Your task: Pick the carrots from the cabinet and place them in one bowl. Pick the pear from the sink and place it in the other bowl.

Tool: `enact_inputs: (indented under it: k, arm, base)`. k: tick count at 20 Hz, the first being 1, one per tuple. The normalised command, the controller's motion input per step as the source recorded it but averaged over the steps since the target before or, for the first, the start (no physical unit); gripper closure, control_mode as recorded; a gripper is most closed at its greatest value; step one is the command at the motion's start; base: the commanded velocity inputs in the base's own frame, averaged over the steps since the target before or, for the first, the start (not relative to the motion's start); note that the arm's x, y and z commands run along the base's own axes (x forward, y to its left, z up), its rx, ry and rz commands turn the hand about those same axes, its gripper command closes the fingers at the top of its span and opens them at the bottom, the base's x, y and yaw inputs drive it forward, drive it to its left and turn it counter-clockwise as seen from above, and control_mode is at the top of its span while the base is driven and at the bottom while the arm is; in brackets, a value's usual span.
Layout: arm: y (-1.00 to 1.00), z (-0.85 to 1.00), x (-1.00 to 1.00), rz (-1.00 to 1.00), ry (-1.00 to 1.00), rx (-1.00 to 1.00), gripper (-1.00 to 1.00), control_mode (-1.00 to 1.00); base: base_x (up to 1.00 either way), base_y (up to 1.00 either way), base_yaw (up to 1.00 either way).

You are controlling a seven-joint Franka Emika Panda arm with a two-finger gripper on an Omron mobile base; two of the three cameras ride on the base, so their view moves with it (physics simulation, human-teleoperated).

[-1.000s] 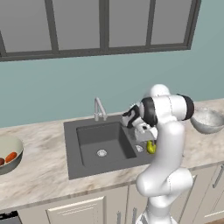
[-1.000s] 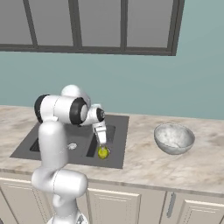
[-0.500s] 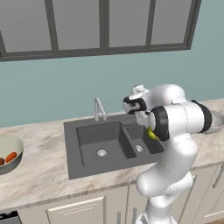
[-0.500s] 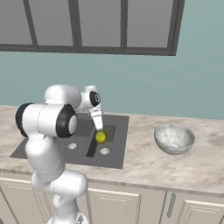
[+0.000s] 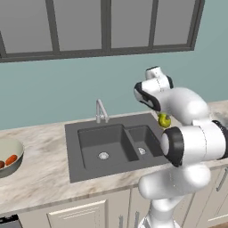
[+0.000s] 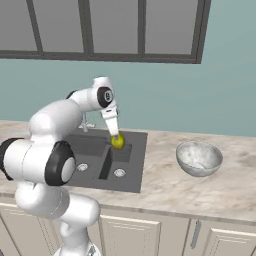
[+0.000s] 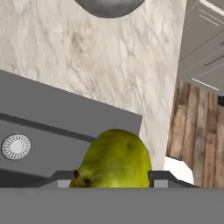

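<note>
cream bowl (image 5: pixel 10 156): far left on counter, two carrots (image 5: pixel 8 161) inside | silvery bowl (image 6: pixel 199 158): right of sink (image 6: pixel 102 160), nothing seen inside | gripper (image 6: pixel 116 139): closed around the pear (image 6: pixel 118 142), up above the sink's right side | hand view: pear (image 7: pixel 114 159) between fingertips (image 7: pixel 161 179), wood floor (image 7: pixel 192 127)

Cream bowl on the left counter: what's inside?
Two carrots lie inside the cream bowl, against its near wall. The rim covers the bowl's bottom, so anything lower stays unseen.
</note>
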Motion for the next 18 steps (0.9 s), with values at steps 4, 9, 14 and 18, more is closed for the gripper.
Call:
enact_inputs:
  k: [4,9,14,18]
  arm:
    - [-0.34,0.91,-0.08,-0.06,-0.23,0.06,1.0,-1.0]
    - [-0.46,0.79,-0.14,-0.02,-0.24,0.08,1.0,-1.0]
    - [-0.85,0.16,-0.11,0.02,-0.12,0.21,1.0,-1.0]
    - [-0.95,0.0,0.02,0.04,0.0,0.06,1.0,-1.0]
  base:
    - [0.0,0.0,0.0]
    - [0.0,0.0,0.0]
    - [0.0,0.0,0.0]
    - [0.0,0.0,0.0]
